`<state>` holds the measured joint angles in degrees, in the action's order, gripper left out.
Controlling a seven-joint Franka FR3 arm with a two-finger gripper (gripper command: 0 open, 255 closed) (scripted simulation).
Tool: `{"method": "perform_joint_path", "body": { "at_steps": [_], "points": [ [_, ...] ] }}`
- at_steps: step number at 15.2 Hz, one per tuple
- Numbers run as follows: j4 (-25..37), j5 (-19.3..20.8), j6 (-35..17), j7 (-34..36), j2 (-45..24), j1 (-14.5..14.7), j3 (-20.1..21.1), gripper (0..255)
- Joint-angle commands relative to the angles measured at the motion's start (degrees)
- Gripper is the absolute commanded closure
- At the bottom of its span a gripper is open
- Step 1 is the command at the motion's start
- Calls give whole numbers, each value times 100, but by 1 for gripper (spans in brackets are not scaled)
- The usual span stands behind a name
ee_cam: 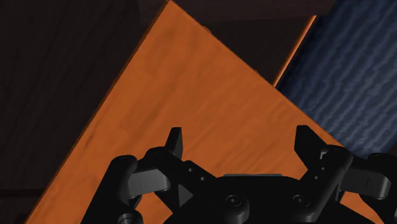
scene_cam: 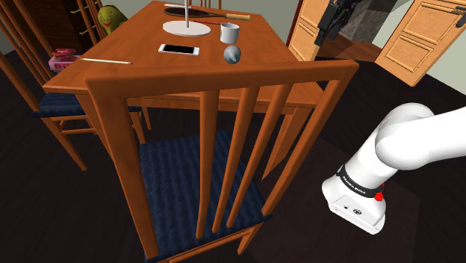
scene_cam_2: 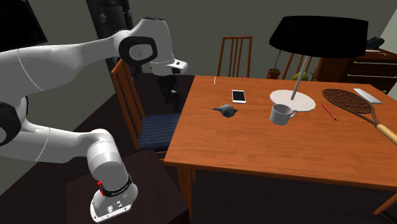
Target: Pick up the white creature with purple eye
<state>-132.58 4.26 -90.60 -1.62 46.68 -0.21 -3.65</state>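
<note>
Grey-blue creature (scene_cam: 233, 54) lies on the wooden table (scene_cam: 149, 75), just beside the white smartphone (scene_cam: 178, 50) and near the white mug (scene_cam: 228, 32). The black gripper (ee_cam: 238, 137) hangs over the table's corner by the blue chair seat (ee_cam: 356, 76), fingers spread apart with nothing between them, well apart from the creature.

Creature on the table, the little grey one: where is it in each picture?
Shoulder view: the grey creature lies on the table, right of the phone and below the mug.
Second exterior view: the creature lies left of the mug, just below the phone.
Wrist view: the open tool hangs over a table corner beside a blue chair seat.
Shared landmark: the orange-brown table.
</note>
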Motion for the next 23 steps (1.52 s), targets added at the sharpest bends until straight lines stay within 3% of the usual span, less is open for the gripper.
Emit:
{"method": "perform_joint_path", "body": {
  "at_steps": [1, 12, 23],
  "points": [
    [0, 0, 0, 0, 0, 0, 0, 0],
    [779, -125, -1309, 1740, -2203, -186, 753, 0],
    [2653, 317, -1769, 3395, -4740, -319, 1116, 0]
  ]
}}
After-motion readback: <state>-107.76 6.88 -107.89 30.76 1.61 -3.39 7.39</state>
